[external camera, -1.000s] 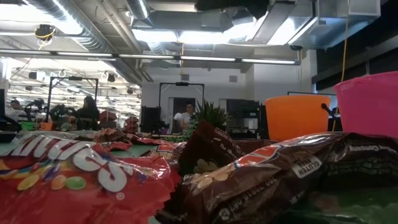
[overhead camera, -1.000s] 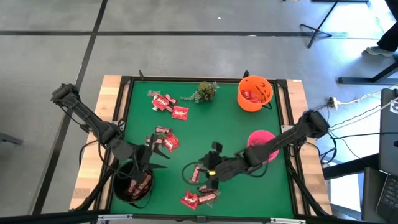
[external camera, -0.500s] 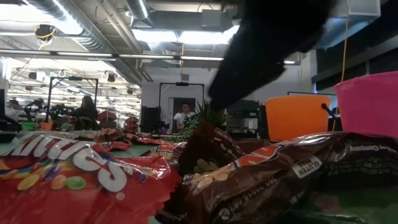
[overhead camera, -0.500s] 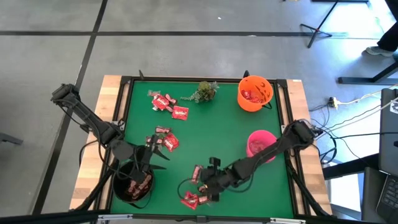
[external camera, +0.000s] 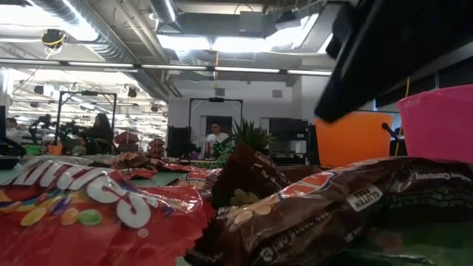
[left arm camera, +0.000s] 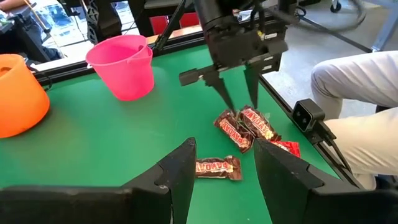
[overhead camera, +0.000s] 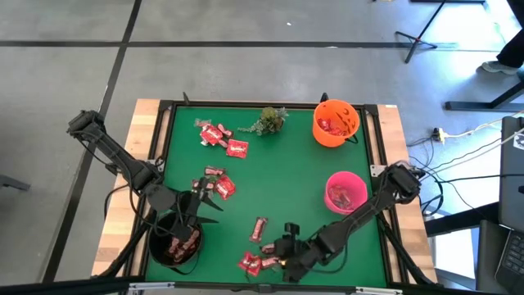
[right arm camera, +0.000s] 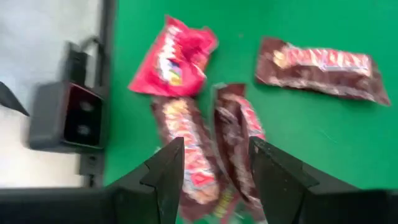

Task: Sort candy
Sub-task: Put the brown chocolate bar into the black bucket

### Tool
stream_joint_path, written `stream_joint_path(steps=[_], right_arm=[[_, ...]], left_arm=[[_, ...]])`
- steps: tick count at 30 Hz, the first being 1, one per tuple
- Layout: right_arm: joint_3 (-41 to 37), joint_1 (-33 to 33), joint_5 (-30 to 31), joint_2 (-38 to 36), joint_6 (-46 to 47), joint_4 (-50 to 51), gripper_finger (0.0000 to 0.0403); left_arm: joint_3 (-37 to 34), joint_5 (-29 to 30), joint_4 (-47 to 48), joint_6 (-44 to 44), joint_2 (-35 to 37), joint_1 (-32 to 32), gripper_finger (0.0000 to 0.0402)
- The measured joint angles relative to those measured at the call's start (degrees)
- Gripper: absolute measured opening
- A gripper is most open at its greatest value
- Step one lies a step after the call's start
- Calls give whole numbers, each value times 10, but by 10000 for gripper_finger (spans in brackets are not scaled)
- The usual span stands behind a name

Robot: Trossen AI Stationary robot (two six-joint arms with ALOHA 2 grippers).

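Table: green mat (overhead camera: 270, 172) framed in black, seen whole from above
Right gripper (overhead camera: 277, 260): low over the near edge of the mat, above a small cluster of candy; its fingers (left arm camera: 225, 96) stand apart and point down at two dark brown bars (left arm camera: 245, 127) lying side by side, with nothing held between them
Right wrist view: the two dark bars (right arm camera: 211, 146) sit between the spread fingers (right arm camera: 168, 174), a red packet (right arm camera: 174, 57) just beyond them and another brown bar (right arm camera: 320, 68) lying apart on the mat
Left gripper (overhead camera: 203, 201): hangs by the black bowl (overhead camera: 158, 251) at the mat's near left corner; its fingers (left arm camera: 180, 171) are parted and empty, and a lone brown bar (left arm camera: 216, 167) shows on the mat between them, farther off
Candy, loose: red packets and bars near the far left (overhead camera: 223, 139), a few more beside the left gripper (overhead camera: 219, 185), one bar (overhead camera: 259, 228) near the middle front, and the cluster under the right gripper
Candy, sorted: red pieces in the orange bowl (overhead camera: 336, 123) at the far right, pieces in the pink bowl (overhead camera: 345, 192) at the right side, brown bars in the black bowl
Plant sprig (overhead camera: 269, 120): near the far edge, beside the orange bowl
Low view: a large red packet (external camera: 96, 207) and brown bars (external camera: 310, 207) fill the foreground
Person: a light trouser leg (left arm camera: 357, 99) just off the table's edge
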State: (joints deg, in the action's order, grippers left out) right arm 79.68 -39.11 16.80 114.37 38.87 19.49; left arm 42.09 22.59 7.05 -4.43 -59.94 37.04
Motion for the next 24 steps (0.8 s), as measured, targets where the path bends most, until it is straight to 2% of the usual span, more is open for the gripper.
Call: stream_joint_path(steps=[12,19,24], right_arm=[[0,-45,51,0,28,11,176],[1,-44,24,0,28,0,176],[3,-44,12,0,25,0,176]], left_arm=[[0,4,0,-12,0,0,153],[0,6,0,-54,0,0,153],[0,29,-1,-60,0,0,153]])
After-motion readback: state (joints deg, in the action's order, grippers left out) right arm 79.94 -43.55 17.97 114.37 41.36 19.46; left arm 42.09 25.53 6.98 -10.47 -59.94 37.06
